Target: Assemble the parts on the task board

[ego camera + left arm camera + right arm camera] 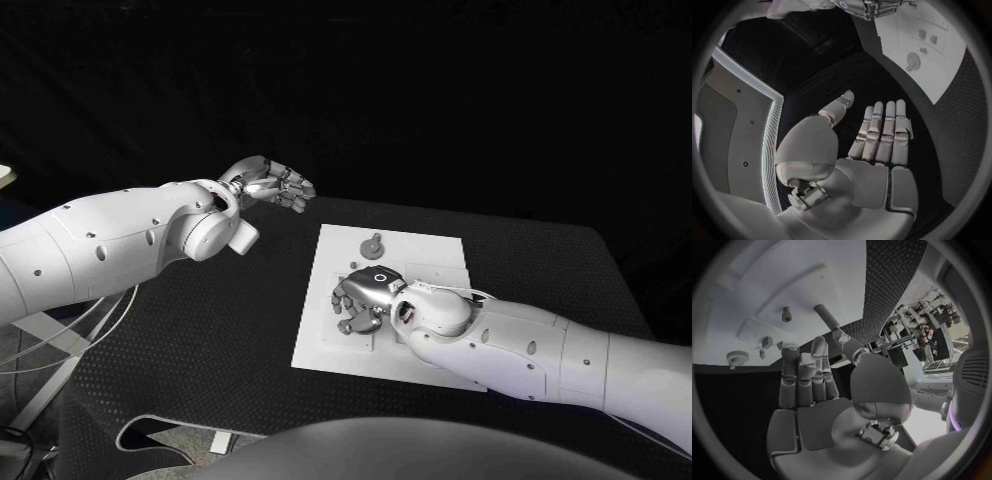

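The white task board (329,345) lies in the middle of the black table. A grey round toothed part (374,245) sits on its far end. My right hand (368,298) hovers low over the board's middle, fingers partly curled and holding nothing. In the right wrist view the right hand (807,385) points at the board (767,275), where a toothed part (737,357), a small peg (786,314) and a grey rod (826,316) lie. My left hand (271,183) is raised beyond the board's far left corner, flat and empty. Its palm (873,155) faces toward the board (942,60).
The black table mat (216,330) runs wide to the left of the board, with a narrower strip (562,270) on the right. Cables (58,340) hang off the table's left edge. A small white tag (219,441) lies near the front edge.
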